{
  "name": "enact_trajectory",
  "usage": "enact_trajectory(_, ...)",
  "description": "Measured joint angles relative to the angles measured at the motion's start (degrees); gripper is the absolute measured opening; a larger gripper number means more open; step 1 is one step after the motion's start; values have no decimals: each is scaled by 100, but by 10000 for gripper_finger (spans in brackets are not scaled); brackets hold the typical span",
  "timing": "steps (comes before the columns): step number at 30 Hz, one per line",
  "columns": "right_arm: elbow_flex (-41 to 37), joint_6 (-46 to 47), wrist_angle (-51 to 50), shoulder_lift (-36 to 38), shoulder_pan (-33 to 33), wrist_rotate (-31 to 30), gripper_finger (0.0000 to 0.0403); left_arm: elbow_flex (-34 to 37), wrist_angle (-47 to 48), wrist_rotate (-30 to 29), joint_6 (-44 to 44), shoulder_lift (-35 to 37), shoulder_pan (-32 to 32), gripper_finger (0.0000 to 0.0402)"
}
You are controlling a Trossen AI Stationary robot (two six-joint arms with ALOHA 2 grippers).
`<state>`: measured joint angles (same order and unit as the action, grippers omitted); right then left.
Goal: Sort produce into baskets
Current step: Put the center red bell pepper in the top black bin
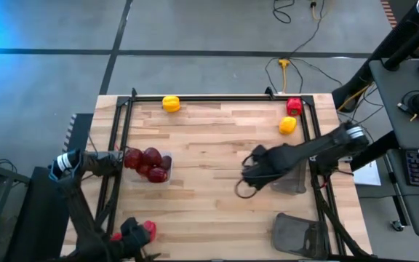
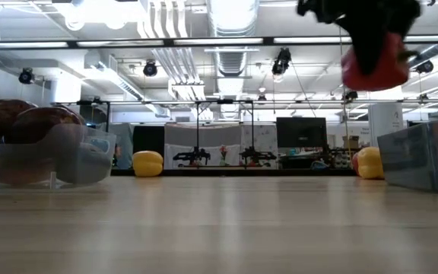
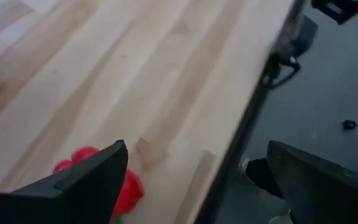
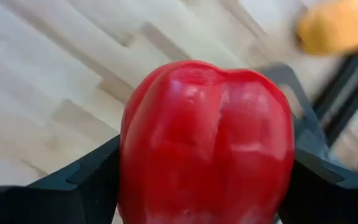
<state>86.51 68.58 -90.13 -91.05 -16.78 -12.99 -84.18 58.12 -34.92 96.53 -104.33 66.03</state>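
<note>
- High view: the right gripper [image 1: 252, 175] sits right of centre above the wooden table [image 1: 209, 138], beside a clear basket [image 1: 291, 182]. A dark grey basket [image 1: 297, 234] lies at lower right. Another clear basket [image 1: 151, 166] at centre left holds maroon fruits [image 1: 148, 160]. Yellow peppers lie at top centre [image 1: 171, 104] and upper right [image 1: 287, 125], beside a red one [image 1: 294, 106]. The left gripper [image 1: 133, 231] waits at lower left, near a red pepper [image 1: 149, 230].
- Low view: the held red pepper [image 2: 375, 65] hangs at upper right.
- Left wrist view: its fingers [image 3: 92, 180] stand apart, gripping nothing.
- Right wrist view: both jaws clamp the held red pepper [image 4: 207, 143].
</note>
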Motion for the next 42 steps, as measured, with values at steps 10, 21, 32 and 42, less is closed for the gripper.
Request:
enact_trajectory(10, -2007, 1062, 29, 1529, 343, 149, 313, -64, -179, 268, 506, -373, 143, 365)
enact_trajectory(21, -3819, 1264, 1686, 2275, 1226, 253, 359, -740, 905, 1900, -286, -407, 169, 365)
enact_trajectory(32, -3874, 851, 2316, 2280, 1498, 296, 370, -706, 1999, 2045, -483, -396, 11, 365)
enact_trajectory(42, -3123, 503, 1978, 2280, 1396, 266, 371, -115, 1828, 2420, -815, -394, -135, 366)
